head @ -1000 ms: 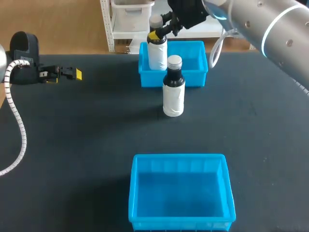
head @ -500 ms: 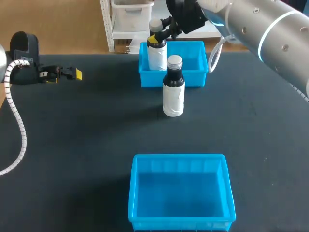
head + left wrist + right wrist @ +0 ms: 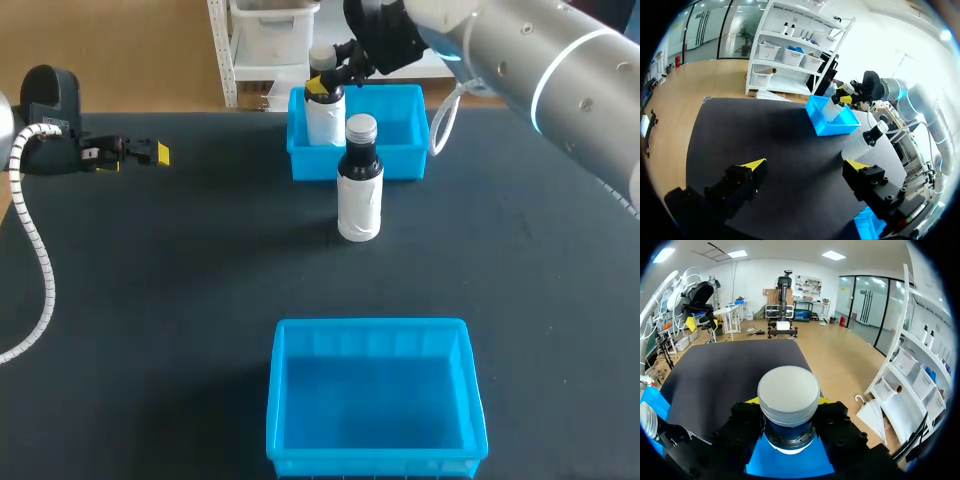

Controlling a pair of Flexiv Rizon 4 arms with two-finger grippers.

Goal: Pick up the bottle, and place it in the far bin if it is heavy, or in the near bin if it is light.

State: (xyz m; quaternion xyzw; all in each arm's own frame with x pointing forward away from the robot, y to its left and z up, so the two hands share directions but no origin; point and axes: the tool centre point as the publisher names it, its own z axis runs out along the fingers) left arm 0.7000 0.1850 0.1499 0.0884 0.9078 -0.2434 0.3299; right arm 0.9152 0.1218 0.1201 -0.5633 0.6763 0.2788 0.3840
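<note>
There are two bottles, two blue bins and two grippers. One white bottle stands upright inside the far bin, at its left end in the head view. Its long axis is vertical and its pale cap points up. The right gripper is clamped on this bottle just under the cap, with a yellow-tipped finger on either side of the neck. Whether the bottle's base rests on the bin floor is hard to tell, since the bin wall hides it.

The second bottle has a dark neck, a white body and a silver cap. It stands upright on the black table, just in front of the far bin and apart from both grippers.

The near bin sits well apart from it, at the table's near edge. The left gripper hangs over the table's left side with its fingers spread wide and nothing between them.
</note>
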